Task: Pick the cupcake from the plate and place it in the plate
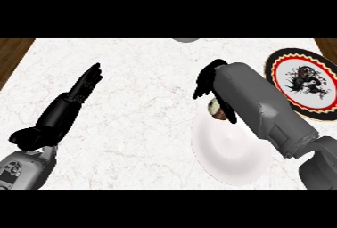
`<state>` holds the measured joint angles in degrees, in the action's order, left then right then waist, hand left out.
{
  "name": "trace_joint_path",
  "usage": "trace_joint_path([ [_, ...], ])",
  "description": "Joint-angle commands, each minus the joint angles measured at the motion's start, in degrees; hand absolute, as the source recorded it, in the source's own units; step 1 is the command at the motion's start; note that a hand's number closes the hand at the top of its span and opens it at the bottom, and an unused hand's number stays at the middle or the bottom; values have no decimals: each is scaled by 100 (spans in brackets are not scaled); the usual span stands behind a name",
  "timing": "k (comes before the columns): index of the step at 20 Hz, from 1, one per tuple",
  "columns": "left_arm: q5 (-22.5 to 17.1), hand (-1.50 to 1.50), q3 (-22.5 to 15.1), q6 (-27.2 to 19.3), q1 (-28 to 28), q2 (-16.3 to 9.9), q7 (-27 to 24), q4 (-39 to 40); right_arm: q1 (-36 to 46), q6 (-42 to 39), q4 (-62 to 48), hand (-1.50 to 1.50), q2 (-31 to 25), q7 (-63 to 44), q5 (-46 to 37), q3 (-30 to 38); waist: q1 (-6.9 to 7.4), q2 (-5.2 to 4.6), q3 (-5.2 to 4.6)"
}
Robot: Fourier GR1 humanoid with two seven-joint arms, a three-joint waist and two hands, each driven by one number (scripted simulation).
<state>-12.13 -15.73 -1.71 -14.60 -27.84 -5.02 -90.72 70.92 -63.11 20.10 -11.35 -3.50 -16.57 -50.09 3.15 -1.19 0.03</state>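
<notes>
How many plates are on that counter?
2. A plain white plate lies near the front right, under the right hand, with the cupcake at its far edge. A decorated plate with a dark rim lies at the far right. A grey object at the top edge is unclear.

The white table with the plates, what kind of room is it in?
Probably a kitchen. The top looks like a pale marble counter with wood at its edges. On it sit a plain white plate, a patterned plate and a cupcake under the right hand.
</notes>
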Motion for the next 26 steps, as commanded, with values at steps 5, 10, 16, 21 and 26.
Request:
trace_joint_path([
  [5,33,0,77,68,115,28,147,-263,-328,-363,-57,-150,-98,1012,-556,-552,19,2,4],
  [10,165,0,123,20,128,141,134,-58,-674,-434,149,-150,-144,1335,-805,-909,-114,42,2],
  [16,243,0,221,101,391,46,14,-294,-894,-468,311,-150,-100,1442,-921,-1165,-121,67,1],
  [21,224,0,263,129,259,123,157,-206,-1029,-396,433,-150,-308,1726,-999,-1448,-112,39,1],
  [26,265,0,264,175,209,311,-74,-7,-1108,-146,485,-150,-365,1706,-1091,-1592,-155,44,-1],
])
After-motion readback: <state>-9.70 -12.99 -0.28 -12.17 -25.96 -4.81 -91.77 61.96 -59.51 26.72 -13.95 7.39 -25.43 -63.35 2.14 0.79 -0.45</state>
